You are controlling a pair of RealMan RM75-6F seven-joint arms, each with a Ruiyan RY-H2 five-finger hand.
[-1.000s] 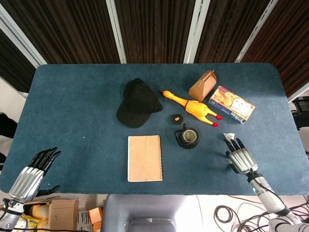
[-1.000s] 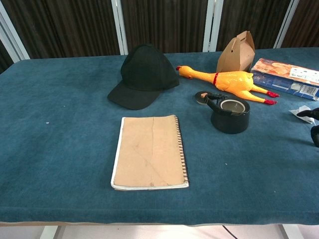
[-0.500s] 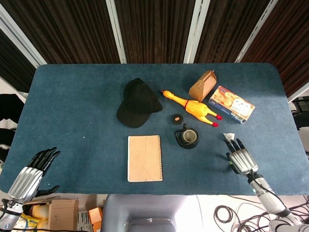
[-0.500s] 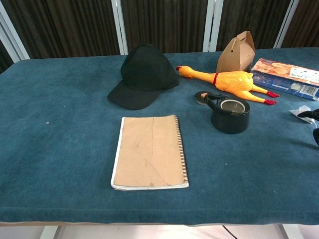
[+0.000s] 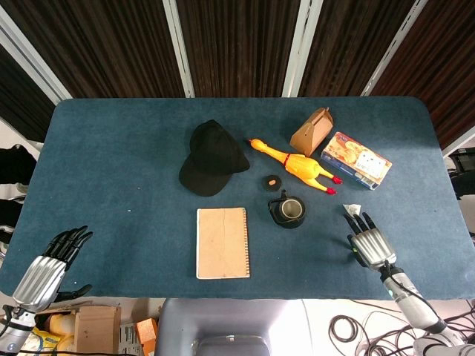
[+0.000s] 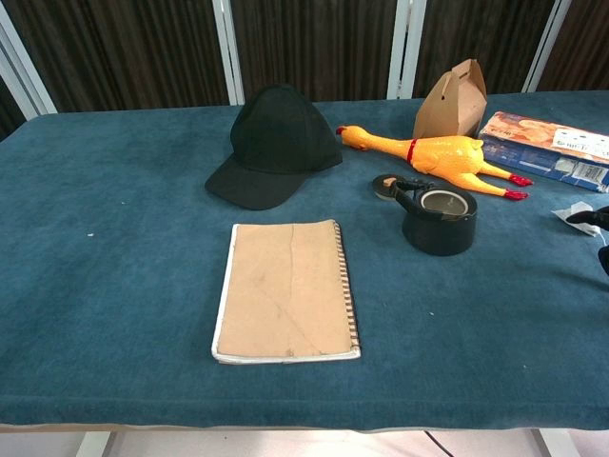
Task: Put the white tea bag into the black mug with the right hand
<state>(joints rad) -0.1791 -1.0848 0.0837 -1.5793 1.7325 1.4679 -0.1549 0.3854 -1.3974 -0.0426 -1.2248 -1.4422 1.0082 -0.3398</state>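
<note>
The white tea bag (image 5: pixel 350 208) (image 6: pixel 574 211) lies on the blue table right of the black mug (image 5: pixel 288 212) (image 6: pixel 439 220). My right hand (image 5: pixel 369 241) hovers just in front of the tea bag, fingers spread and pointing at it, holding nothing; only its dark fingertips (image 6: pixel 599 219) show at the chest view's right edge. My left hand (image 5: pixel 50 267) hangs open over the table's front left corner, far from both.
A black cap (image 5: pixel 211 157), a rubber chicken (image 5: pixel 293 165), a small brown carton (image 5: pixel 312 131) and a snack box (image 5: pixel 357 160) stand behind the mug. A black tape roll (image 5: pixel 273 182) sits by the mug's handle. A brown notebook (image 5: pixel 222 242) lies left of the mug.
The right hand has stayed still; the tea bag and mug have not moved. The left hand is still.
</note>
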